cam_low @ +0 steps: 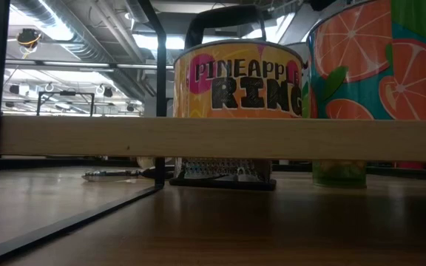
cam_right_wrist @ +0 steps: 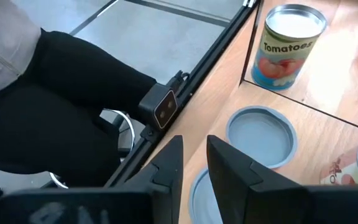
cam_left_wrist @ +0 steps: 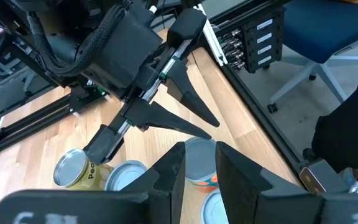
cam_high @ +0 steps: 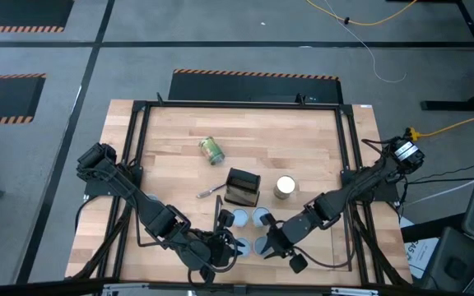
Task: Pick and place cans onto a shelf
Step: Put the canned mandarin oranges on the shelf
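Note:
Several cans with pale-blue tops (cam_high: 252, 230) stand upright in a cluster on the shelf (cam_low: 220, 138) near the table's near edge. The low view shows a pineapple can (cam_low: 235, 81) and an orange-print can (cam_low: 379, 59) on the shelf's plank. A Tomatoes can (cam_right_wrist: 288, 46) stands alone on the table (cam_high: 285, 187). A green can (cam_high: 211, 150) lies on its side farther back. My left gripper (cam_left_wrist: 199, 168) hovers at the cluster's left, narrowly open and empty, with an orange-labelled can (cam_left_wrist: 199, 158) showing through its gap. My right gripper (cam_right_wrist: 194, 171) hovers at the cluster's right, narrowly open and empty.
A small black box (cam_high: 243, 187) and a metal utensil (cam_high: 211, 191) lie behind the cluster. The two grippers face each other closely over the cans. A black frame (cam_high: 138, 148) rims the table. A seated person's dark legs (cam_right_wrist: 55, 93) are beyond the near edge.

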`<state>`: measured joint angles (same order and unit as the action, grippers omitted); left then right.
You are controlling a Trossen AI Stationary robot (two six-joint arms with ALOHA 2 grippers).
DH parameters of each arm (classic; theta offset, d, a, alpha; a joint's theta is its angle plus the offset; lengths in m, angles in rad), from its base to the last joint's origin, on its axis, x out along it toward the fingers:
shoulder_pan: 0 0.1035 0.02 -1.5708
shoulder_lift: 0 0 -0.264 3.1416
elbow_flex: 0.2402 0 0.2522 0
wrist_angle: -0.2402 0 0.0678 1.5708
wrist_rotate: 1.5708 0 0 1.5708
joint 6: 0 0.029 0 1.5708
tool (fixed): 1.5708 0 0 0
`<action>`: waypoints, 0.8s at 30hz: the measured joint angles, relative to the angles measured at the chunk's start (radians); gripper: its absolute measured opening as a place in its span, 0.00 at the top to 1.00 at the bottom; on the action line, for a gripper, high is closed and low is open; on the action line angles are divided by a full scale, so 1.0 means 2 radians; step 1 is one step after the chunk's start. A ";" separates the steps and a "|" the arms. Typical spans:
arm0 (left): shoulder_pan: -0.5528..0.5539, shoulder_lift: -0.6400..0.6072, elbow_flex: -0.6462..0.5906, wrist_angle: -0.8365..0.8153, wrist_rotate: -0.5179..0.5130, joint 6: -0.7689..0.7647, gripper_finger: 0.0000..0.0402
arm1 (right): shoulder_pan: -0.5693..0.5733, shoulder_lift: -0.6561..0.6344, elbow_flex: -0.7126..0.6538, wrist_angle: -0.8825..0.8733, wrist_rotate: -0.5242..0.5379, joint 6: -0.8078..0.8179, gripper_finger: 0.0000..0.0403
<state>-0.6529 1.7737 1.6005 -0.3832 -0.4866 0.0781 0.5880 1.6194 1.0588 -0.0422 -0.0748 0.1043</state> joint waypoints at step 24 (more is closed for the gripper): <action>0.000 0.000 0.000 0.000 0.000 0.000 0.80 | 0.008 0.029 0.000 -0.075 0.001 -0.136 0.81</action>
<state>-0.6529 1.7737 1.6005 -0.3833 -0.4858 0.0780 0.6037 1.6765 1.0588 -0.1931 -0.0718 -0.1678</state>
